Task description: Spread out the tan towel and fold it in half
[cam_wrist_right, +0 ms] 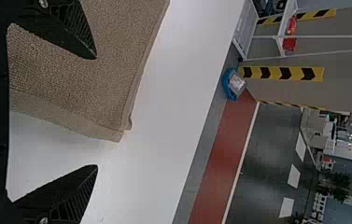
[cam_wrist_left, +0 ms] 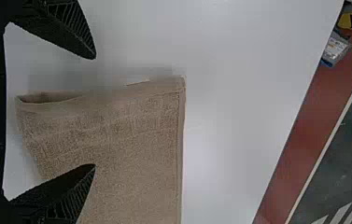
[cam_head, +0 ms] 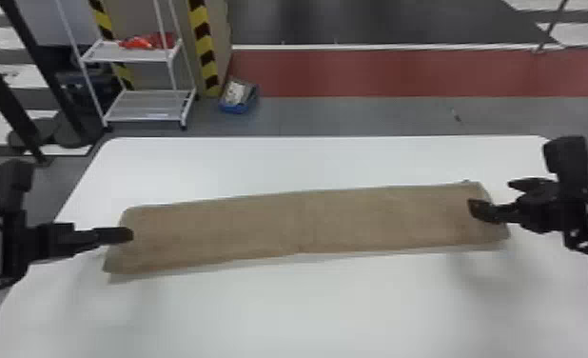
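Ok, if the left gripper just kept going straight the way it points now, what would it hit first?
Probably the tan towel: the left gripper, open, points inward over the towel's left end. Its height above the cloth is hard to judge, so it might skim over instead.

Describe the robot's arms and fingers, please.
The left arm and right arm are black, with blocky, rounded housings. Each ends in two flat black fingers, tapering to points and ribbed with slanting ridges; a silvery screw sits near one right finger's base.
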Robot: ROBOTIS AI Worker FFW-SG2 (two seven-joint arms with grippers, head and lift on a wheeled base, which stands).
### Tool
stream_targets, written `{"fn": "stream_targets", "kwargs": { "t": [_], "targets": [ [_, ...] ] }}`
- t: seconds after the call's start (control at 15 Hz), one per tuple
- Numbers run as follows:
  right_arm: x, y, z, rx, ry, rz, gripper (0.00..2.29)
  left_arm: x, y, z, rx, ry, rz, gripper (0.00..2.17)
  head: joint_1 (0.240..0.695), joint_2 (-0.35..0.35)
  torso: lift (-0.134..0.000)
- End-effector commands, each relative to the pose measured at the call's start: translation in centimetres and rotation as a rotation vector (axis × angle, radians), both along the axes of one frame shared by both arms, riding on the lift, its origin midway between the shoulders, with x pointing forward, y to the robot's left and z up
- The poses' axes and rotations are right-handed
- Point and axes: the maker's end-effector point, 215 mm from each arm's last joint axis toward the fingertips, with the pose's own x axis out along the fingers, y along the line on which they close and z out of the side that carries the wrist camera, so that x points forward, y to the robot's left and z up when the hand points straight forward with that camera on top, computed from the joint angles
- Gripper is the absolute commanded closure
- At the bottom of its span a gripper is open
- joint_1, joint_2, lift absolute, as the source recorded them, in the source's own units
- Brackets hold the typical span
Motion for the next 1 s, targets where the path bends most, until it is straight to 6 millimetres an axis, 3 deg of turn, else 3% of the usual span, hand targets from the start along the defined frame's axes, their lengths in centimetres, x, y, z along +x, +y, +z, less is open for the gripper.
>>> {"fn": "stream_targets", "kwargs": {
  "t": [0.0,0.27,0.93],
  "targets": [
    [0.2,0.0,0.1,0.006,-0.002,0.006,0.05,1.0,-0.1,0.9,-0.002,-0.031,0.006,0.03,0.695,0.033,-0.124],
    [0.5,0.0,-0.3,0.065,0.001,0.001,0.04,2.1,-0.3,2.0,0.018,-0.073,0.019,0.03,0.695,0.032,-0.124],
    [0.9,0.1,0.1,0.146,-0.003,-0.009,0.04,2.5,-1.8,1.3,0.034,-0.065,0.011,0.03,0.695,0.015,-0.124]
  ]
}}
